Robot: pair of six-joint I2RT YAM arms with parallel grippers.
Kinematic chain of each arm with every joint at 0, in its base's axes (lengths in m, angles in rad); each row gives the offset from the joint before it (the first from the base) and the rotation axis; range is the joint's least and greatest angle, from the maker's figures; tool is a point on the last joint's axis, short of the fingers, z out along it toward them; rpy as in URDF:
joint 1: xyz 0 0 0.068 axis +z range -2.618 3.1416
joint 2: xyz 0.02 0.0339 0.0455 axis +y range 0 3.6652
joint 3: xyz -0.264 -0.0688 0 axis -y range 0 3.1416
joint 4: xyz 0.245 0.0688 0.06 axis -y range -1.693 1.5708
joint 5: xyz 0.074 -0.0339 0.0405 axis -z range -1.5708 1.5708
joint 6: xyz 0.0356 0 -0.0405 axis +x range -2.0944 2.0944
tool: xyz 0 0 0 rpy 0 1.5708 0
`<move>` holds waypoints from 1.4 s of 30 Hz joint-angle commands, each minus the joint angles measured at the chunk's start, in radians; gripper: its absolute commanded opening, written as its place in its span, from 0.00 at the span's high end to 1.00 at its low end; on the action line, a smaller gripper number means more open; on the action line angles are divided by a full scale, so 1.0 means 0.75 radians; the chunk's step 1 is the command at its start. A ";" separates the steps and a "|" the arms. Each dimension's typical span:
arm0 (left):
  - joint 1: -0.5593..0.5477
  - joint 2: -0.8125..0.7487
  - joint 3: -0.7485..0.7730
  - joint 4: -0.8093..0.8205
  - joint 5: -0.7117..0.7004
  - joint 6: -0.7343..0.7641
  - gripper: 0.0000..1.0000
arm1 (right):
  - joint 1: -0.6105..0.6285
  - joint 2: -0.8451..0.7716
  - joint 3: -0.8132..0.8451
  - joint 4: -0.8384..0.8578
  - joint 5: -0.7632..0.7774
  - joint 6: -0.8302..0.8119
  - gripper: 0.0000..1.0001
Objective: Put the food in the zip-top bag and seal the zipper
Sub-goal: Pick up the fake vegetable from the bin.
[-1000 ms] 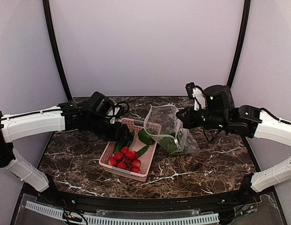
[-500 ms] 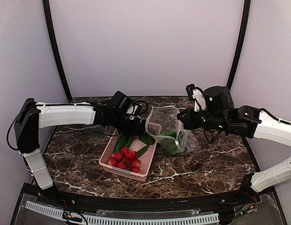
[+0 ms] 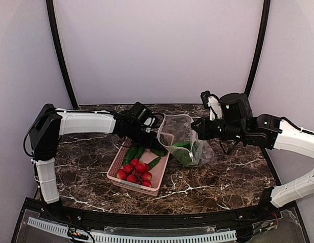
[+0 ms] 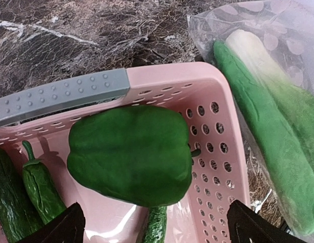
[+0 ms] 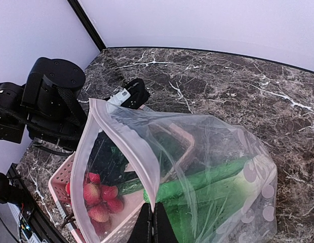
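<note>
The left hand (image 4: 157, 228) hangs over the pink basket (image 4: 218, 126) with its two fingers wide apart. The green pepper (image 4: 130, 152) sits right between them, but the fingers are not touching it. So I think the job now is to grab the pepper and put it in the zip-top bag (image 5: 212, 147).

The right hand (image 5: 152, 225) is pinched tight on the rim of the bag, by the zipper (image 5: 142, 157). It holds the mouth up and open. The bag rests on the dark surface (image 3: 223, 177), just beside the basket, with its mouth facing the basket. The bok choy (image 4: 293, 101) and one long cucumber piece (image 4: 253, 131) are inside it.

To do this well, the left hand should go straight down, one finger on each side of the pepper's fat middle. The pepper looks round and smooth, so it could slip. A squeeze at the widest part is safest.

Thin green pieces (image 4: 40, 187) lie close by the pepper, so the fingers should not catch them.

Next, lift the pepper above the basket wall. Aim for the wide part of the mouth and do not bump the rim. The bag is floppy and could fold shut or tug loose. The right hand should hold steady. Let go only when the pepper is well inside.
</note>
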 commanded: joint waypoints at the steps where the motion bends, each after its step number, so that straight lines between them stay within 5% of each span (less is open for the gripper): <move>1: 0.020 0.035 0.047 -0.036 -0.003 0.071 0.01 | -0.009 0.006 0.025 0.029 -0.007 0.010 1.00; 25: 0.075 0.194 0.153 0.005 0.111 0.114 0.01 | -0.011 0.010 0.024 0.025 -0.013 0.016 1.00; 42: 0.075 0.177 0.166 -0.008 0.137 0.098 0.14 | -0.011 0.003 0.020 0.024 -0.008 0.016 1.00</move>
